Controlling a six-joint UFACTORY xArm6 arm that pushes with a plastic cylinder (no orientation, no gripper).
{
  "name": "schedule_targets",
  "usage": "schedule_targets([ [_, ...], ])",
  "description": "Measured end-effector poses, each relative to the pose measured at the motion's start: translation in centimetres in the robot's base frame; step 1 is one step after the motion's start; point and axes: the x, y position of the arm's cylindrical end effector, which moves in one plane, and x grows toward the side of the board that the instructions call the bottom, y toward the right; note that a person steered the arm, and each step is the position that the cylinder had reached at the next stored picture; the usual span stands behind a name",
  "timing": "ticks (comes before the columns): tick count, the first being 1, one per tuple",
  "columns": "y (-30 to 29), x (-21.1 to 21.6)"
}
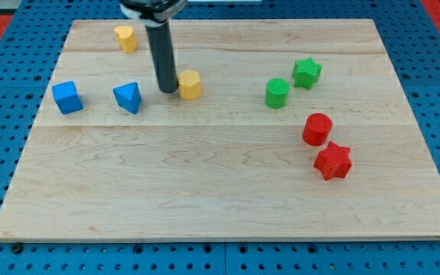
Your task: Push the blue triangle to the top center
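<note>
The blue triangle (128,97) lies on the wooden board (220,191) at the view's left, with a blue cube (67,97) further left of it. My tip (167,91) rests on the board just right of the blue triangle, a small gap between them. The tip stands right against the left side of a yellow hexagonal block (190,84).
A second yellow block (126,37) sits near the top left. A green cylinder (276,93) and a green star (307,72) lie at the upper right. A red cylinder (317,129) and a red star (332,161) lie at the right.
</note>
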Motion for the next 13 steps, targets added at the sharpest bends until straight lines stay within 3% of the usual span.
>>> schedule_targets([
  [1, 7.7, -0.6],
  [2, 8.5, 5.4],
  [3, 9.7, 6.0],
  [4, 11.6, 9.5],
  [5, 2.8, 12.7],
  [6, -8.6, 10.3],
  [7, -9.9, 7.4],
  [8, -5.6, 4.4],
  [9, -4.9, 2.1],
  [12, -8.3, -3.4],
  [13, -5.7, -5.6],
])
